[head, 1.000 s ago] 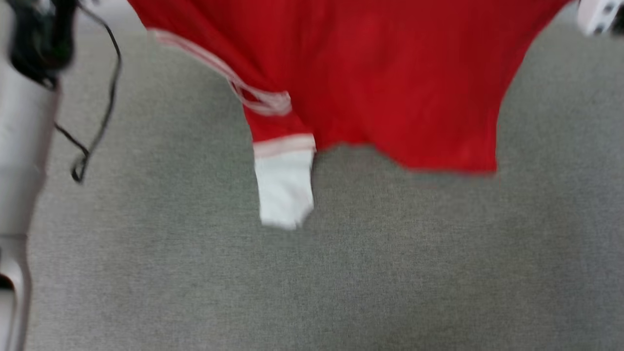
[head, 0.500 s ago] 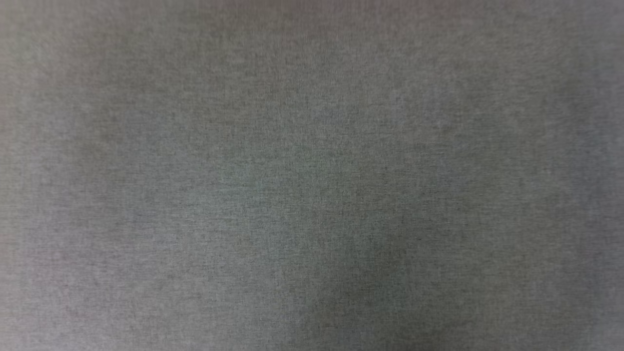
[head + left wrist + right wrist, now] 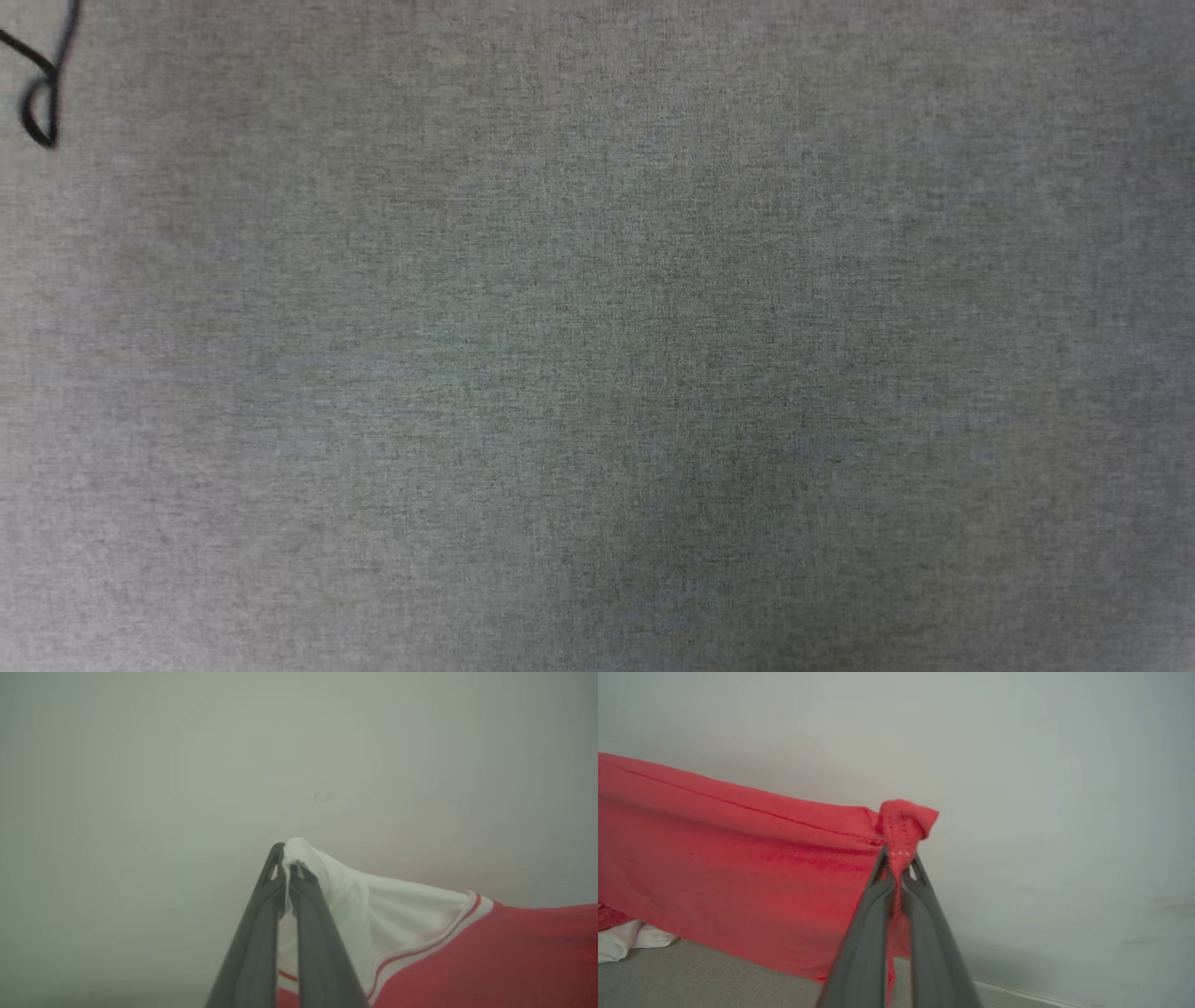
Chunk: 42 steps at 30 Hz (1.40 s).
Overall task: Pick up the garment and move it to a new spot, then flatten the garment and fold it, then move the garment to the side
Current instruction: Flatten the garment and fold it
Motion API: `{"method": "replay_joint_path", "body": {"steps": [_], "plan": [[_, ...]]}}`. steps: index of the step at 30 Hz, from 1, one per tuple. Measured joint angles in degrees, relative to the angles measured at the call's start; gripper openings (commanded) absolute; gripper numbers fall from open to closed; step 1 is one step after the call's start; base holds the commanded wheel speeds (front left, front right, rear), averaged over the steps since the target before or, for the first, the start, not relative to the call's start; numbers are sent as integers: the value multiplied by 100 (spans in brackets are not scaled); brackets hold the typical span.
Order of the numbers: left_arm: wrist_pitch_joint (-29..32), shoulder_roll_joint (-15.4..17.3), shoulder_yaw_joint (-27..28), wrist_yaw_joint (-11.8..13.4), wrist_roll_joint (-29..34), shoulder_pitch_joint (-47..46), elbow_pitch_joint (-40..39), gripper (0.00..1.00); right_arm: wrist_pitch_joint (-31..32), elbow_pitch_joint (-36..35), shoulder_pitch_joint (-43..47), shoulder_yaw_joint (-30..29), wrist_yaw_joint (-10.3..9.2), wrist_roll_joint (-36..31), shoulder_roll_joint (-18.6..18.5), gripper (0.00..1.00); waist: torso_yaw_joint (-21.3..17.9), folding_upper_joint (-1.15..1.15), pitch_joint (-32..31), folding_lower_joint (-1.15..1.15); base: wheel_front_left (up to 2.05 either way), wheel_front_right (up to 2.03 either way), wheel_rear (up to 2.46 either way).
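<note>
Red garment, white sleeve, red-and-white striped trim, flecked grey surface

head view: grey fabric surface open across its whole width | obstacle: black cable loop at the upper left corner | right wrist view: garment hangs as a red sheet left of the right pincer, down to the surface | right of that pincer: open air up to the pale wall
</note>
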Motion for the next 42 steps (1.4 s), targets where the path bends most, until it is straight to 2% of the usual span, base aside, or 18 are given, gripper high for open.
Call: {"method": "replay_joint_path", "body": {"steps": [7,14,18,22,27,33,42], "plan": [[-71,-105,33,-276,-398,903,414,0,-180,201,827,509,0,488,-45,0,16,0,-359,0,0,0,0],[-127,15,14,-365,-761,2577,196,0,-313,-108,2257,940,0,1149,-358,0,37,0,-1028,-1,0,0,0],[-156,41,-69,-369,-855,3700,-131,0,-326,-491,3272,1017,1,1479,-568,0,69,0,-1463,-1,0,0,0],[-87,97,-221,-171,-858,4878,-552,0,-314,-906,4396,995,1,1661,-651,0,100,0,-1941,-1,0,0,0],[-66,312,-182,345,-1007,6267,-1390,0,-248,-1422,5700,828,1,1728,-645,0,107,0,-2518,-2,0,0,0],[29,598,113,1146,-1439,8077,-2796,0,13,-2148,7057,494,2,1699,-477,0,33,0,-3098,-3,0,0,0],[371,931,375,2329,-1866,10083,-4943,0,598,-3330,8761,-189,1,1451,-231,0,-24,0,-3493,-3,0,0,0]]}}
